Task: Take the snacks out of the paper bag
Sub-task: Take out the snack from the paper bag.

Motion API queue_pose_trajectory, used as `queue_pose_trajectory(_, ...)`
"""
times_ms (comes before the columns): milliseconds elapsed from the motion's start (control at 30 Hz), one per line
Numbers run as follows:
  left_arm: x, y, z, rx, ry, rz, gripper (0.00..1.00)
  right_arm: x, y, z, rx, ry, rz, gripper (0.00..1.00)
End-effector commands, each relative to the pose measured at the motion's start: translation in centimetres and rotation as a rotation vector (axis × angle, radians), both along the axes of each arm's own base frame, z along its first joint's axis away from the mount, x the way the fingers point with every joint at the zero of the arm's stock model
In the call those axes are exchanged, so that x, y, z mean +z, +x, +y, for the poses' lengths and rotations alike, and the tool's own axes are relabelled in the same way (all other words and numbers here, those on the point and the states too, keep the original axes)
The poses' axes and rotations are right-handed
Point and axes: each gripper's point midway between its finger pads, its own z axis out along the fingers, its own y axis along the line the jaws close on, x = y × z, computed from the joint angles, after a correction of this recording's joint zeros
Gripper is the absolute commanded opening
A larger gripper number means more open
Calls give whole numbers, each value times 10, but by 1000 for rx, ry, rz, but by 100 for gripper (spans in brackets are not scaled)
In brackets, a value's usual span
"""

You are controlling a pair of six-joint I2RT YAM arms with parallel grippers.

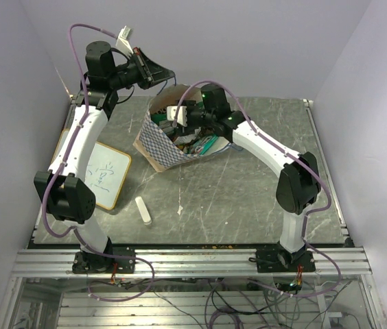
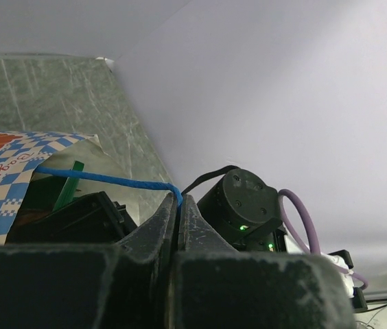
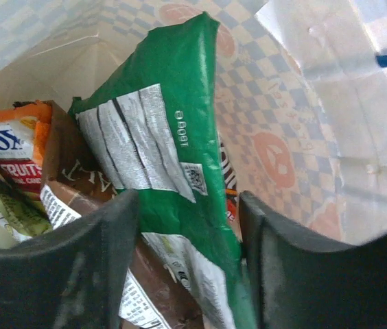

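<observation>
The paper bag stands at the back of the table with its mouth up, chequered blue and white. My left gripper is above its rim, shut on the bag's thin blue cord handle, which is pinched at the tips. My right gripper reaches down inside the bag. Its open jaws straddle a green snack packet, one finger at each side. A brown packet and an orange one lie below it. More snacks show at the bag's right side.
A wood-framed whiteboard lies left of the bag. A small white cylinder lies on the table in front of it. Purple walls close the back and both sides. The bag's inner wall is close to my right finger.
</observation>
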Motion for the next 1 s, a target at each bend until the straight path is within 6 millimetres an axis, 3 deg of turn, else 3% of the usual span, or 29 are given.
queue_pose_trajectory(0,35,-30,-2,-48,-11,-97,7,16,5,0,11,16,-81,53)
queue_pose_trajectory(100,37,-29,-2,-45,-15,-99,7,19,6,-1,8,13,-96,32)
queue_pose_trajectory(233,38,-27,-2,-39,-18,-97,7,39,14,-4,-28,31,-144,20)
queue_pose_trajectory(367,39,-27,-1,-34,-20,-97,7,64,23,-7,-77,66,-191,0)
queue_pose_trajectory(600,46,-24,3,2,-7,-117,7,113,21,-14,-130,143,-245,0)
queue_pose_trajectory(833,47,-14,24,67,21,-113,7,154,-3,-35,-170,152,-296,0)
queue_pose_trajectory(967,50,-10,32,94,32,-118,7,190,-19,-55,-237,198,-311,0)
